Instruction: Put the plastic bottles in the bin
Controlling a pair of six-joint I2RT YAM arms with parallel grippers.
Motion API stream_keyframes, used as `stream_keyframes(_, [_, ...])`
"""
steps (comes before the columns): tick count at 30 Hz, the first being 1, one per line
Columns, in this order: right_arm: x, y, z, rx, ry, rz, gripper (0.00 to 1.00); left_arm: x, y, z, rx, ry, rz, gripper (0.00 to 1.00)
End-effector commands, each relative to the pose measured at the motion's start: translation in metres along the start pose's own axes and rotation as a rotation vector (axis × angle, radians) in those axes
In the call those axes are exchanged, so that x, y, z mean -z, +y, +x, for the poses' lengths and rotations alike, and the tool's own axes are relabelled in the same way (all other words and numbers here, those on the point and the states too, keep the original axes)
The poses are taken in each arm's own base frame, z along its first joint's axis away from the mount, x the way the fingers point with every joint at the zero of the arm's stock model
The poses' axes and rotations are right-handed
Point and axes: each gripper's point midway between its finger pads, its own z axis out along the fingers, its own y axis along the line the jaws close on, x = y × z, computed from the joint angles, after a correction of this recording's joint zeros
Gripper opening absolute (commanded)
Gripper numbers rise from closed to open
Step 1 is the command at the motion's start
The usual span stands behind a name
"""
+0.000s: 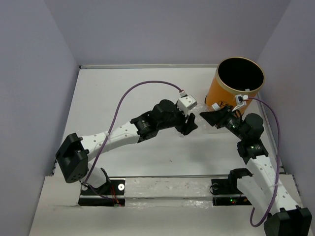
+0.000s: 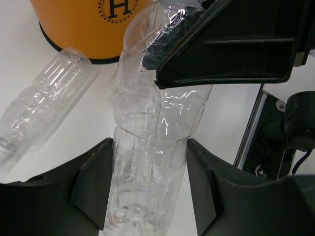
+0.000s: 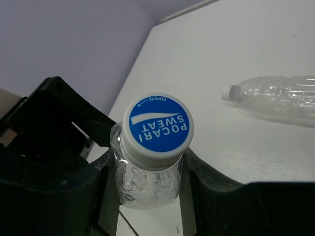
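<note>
A clear plastic bottle (image 2: 157, 113) with a blue and white cap (image 3: 157, 125) is held off the table by my right gripper. My left gripper (image 2: 147, 145) is opening around its lower body. My right gripper (image 3: 147, 167) is shut on its neck just under the cap, and one of that gripper's black fingers (image 2: 221, 54) crosses the bottle's top in the left wrist view. The two grippers (image 1: 191, 124) (image 1: 206, 117) meet in front of the orange bin (image 1: 226, 93), which stands upright at the back right. Another clear bottle (image 2: 44, 103) lies on the table beside the bin's base (image 2: 83, 29).
The lying bottle (image 3: 275, 96) has a white cap and points across the white table. Grey walls close the table on the left, back and right. Purple cables loop above both arms.
</note>
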Motion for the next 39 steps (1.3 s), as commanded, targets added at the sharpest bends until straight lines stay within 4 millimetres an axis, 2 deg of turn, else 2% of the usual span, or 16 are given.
stream_keyframes(1, [0.003, 0.036, -0.063, 0.131, -0.191, -0.022, 0.26, 0.01, -0.021, -0.049, -0.025, -0.146, 0.056, 0.69])
stream_keyframes(2, [0.002, 0.029, -0.064, 0.142, -0.195, 0.009, 0.26, 0.011, -0.019, -0.05, -0.024, -0.15, 0.042, 0.75])
stream_keyframes(5, [0.01, 0.058, -0.121, 0.248, -0.338, 0.044, 0.25, 0.022, -0.012, -0.059, -0.001, -0.185, -0.008, 0.9])
stream_keyframes(9, [0.019, 0.078, -0.181, 0.354, -0.492, 0.122, 0.23, 0.031, 0.003, -0.066, 0.051, -0.216, -0.105, 0.96])
stream_keyframes(12, [0.02, 0.071, -0.215, 0.426, -0.572, 0.24, 0.22, 0.036, 0.02, -0.066, 0.081, -0.224, -0.194, 0.97])
stream_keyframes(13, [0.031, 0.074, -0.239, 0.467, -0.643, 0.312, 0.22, 0.037, 0.024, -0.066, 0.086, -0.225, -0.216, 0.97])
stream_keyframes(15, [0.04, 0.054, -0.262, 0.518, -0.707, 0.473, 0.22, 0.038, 0.036, -0.064, 0.089, -0.215, -0.262, 0.98])
stream_keyframes(20, [0.056, 0.037, -0.308, 0.62, -0.792, 0.727, 0.21, 0.035, 0.06, -0.07, 0.021, -0.186, -0.373, 0.98])
stream_keyframes(23, [0.042, 0.007, -0.316, 0.663, -0.737, 0.83, 0.21, 0.023, 0.076, -0.074, -0.036, -0.169, -0.426, 0.99])
stream_keyframes(28, [0.014, -0.042, -0.301, 0.652, -0.625, 0.886, 0.24, -0.018, 0.113, -0.039, -0.137, 0.0, -0.467, 0.99])
stream_keyframes(30, [0.007, -0.051, -0.293, 0.648, -0.586, 0.879, 0.39, -0.026, 0.125, -0.037, -0.207, 0.052, -0.48, 0.99])
stream_keyframes(31, [0.007, -0.056, -0.292, 0.639, -0.57, 0.888, 0.66, -0.036, 0.132, -0.025, -0.227, 0.09, -0.469, 0.99])
stream_keyframes(33, [0.008, -0.063, -0.29, 0.618, -0.554, 0.908, 0.94, -0.043, 0.151, -0.019, -0.268, 0.124, -0.47, 0.99])
stream_keyframes(35, [0.008, -0.06, -0.288, 0.605, -0.515, 0.904, 1.0, -0.052, 0.153, -0.025, -0.287, 0.122, -0.412, 0.99])
stream_keyframes(37, [0.01, -0.049, -0.288, 0.598, -0.512, 0.877, 1.0, -0.057, 0.165, -0.01, -0.31, 0.192, -0.39, 0.99])
stream_keyframes(39, [0.015, -0.028, -0.284, 0.577, -0.52, 0.798, 1.0, -0.062, 0.167, -0.016, -0.334, 0.207, -0.369, 0.99])
